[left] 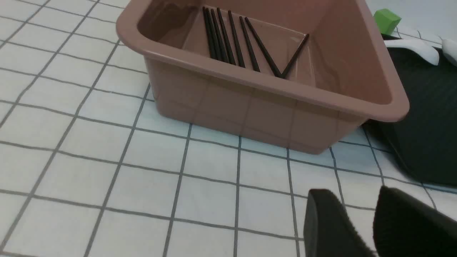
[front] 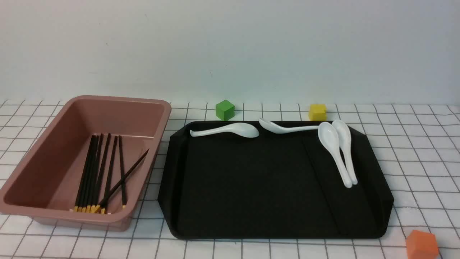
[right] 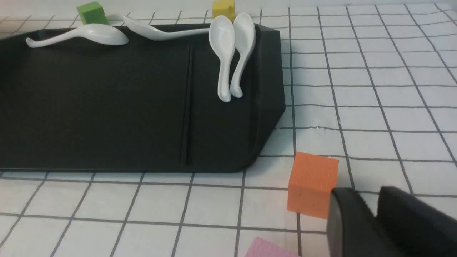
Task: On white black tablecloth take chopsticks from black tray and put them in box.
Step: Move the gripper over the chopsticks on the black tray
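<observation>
**Left gripper** (left: 357, 195). It hangs low over the tablecloth (front: 413, 151), and only its two black fingertips (left: 323, 214) show at the frame edge. They seem to be part open with a thin wedge of cloth between them, though so little is in view that this is uncertain. They hold nothing.

**Box** (front: 118, 101). It stands ahead of the left gripper and apart from it, with bare cloth between them.

**Chopsticks** (front: 99, 172). All those visible lie on the floor of the box. Most are packed side by side along its length, and one lies slantwise across the others. Their yellow tips point to the end wall nearest the left gripper.

**Right gripper** (right: 369, 194). It is also low over the cloth. Its fingertips (right: 348, 217) are part open, with a small gap between them, and they are empty.

**Tray** (front: 251, 187). It lies ahead of the right gripper, with its near corner a short way off.

**Spoons.** The tray holds four white spoons.
- Two (front: 224, 130) (front: 287, 127) lie along the rim farthest from the gripper.
- Two more (front: 332, 151) (front: 348, 147) lie side by side and touching, with their bowls at the far rim and their handles pointing back toward the gripper.

**Cubes.**
- An orange cube (right: 312, 184) stands on the cloth just beside the right fingertips, between them and the tray's near corner.
- A green cube (front: 225, 109) and a yellow cube (front: 317, 112) sit beyond the tray's far rim, well away from both grippers.

**Pink sheet.** The corner of a pink sheet (right: 271, 250) shows on the cloth close to the right gripper.
</observation>
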Robot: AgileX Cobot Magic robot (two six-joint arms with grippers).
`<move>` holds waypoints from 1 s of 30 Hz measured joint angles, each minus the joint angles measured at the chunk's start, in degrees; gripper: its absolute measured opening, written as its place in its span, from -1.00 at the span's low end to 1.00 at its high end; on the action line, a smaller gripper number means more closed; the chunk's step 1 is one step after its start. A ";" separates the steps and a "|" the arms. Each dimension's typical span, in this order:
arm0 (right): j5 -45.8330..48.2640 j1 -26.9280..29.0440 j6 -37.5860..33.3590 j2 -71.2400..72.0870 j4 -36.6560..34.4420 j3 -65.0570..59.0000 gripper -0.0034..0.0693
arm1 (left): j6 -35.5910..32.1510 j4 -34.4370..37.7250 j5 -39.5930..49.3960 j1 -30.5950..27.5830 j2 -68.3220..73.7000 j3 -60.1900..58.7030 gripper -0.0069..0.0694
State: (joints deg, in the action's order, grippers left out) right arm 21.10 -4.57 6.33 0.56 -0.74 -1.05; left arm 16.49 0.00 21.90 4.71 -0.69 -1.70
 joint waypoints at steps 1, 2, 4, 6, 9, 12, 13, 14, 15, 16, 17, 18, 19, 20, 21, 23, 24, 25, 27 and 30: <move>0.00 0.00 0.00 0.00 0.00 0.00 -0.50 | 0.00 0.00 0.00 0.00 0.00 0.00 -0.24; 0.00 0.00 0.00 0.00 0.00 0.00 -0.50 | 0.00 0.00 0.00 0.00 0.00 0.00 -0.23; 0.00 0.00 0.00 0.00 0.00 0.00 -0.50 | 0.00 0.00 0.00 0.00 0.00 0.00 -0.23; 0.00 0.00 0.09 0.00 0.00 0.00 -0.49 | 0.00 0.00 0.00 0.00 0.00 0.00 -0.22; 0.00 0.00 0.13 0.00 0.00 0.00 -0.48 | 0.00 0.00 0.00 0.00 0.00 0.00 -0.21; 0.00 0.00 0.13 0.00 0.00 0.00 -0.47 | 0.00 0.00 0.00 0.00 0.00 0.00 -0.20; 0.00 0.00 0.13 0.00 0.00 0.00 -0.47 | 0.00 0.00 0.00 0.00 0.00 0.00 -0.20; 0.00 0.00 0.13 0.00 0.00 0.00 -0.46 | 0.00 0.00 0.00 0.00 0.00 0.00 -0.20; 0.00 0.00 0.13 0.00 0.00 0.00 -0.46 | 0.00 0.00 0.00 0.00 0.00 0.00 -0.20; 0.00 0.00 0.13 0.00 0.00 0.00 -0.45 | 0.00 0.00 0.00 0.00 0.00 0.00 -0.20; 0.00 0.00 0.13 0.00 0.00 0.00 -0.45 | 0.00 0.00 0.00 0.00 0.00 0.00 -0.20; 0.00 0.00 0.13 0.00 0.00 0.00 -0.45 | 0.00 0.00 0.00 0.00 0.00 0.00 -0.20; 0.00 0.00 0.13 0.00 0.00 0.00 -0.44 | 0.00 0.00 0.00 0.00 0.00 0.00 -0.20; 0.00 0.00 0.13 0.00 0.00 0.00 -0.44 | 0.00 0.00 0.00 0.00 0.00 0.00 -0.19; 0.00 0.00 0.13 0.00 0.00 0.00 -0.44 | 0.00 0.00 0.00 0.00 0.00 0.00 -0.19; 0.00 0.00 0.13 0.00 0.00 0.00 -0.43 | 0.00 0.00 0.00 0.00 0.00 0.00 -0.19; 0.00 0.00 0.13 0.00 0.00 0.00 -0.43 | 0.00 0.00 0.00 0.00 0.00 0.00 -0.19; 0.00 0.00 0.13 0.00 0.00 0.00 -0.42 | 0.00 0.00 0.00 0.00 0.00 0.00 -0.19; 0.00 0.00 0.13 0.00 0.00 0.00 -0.41 | 0.00 0.00 0.00 0.00 0.00 0.00 -0.19; 0.00 0.00 0.13 0.00 0.00 0.00 -0.40 | 0.00 0.00 0.00 0.00 0.00 0.00 -0.19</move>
State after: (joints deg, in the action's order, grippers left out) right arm 21.10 -4.57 6.46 0.56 -0.74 -1.05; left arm 16.49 0.00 21.90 4.71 -0.69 -1.70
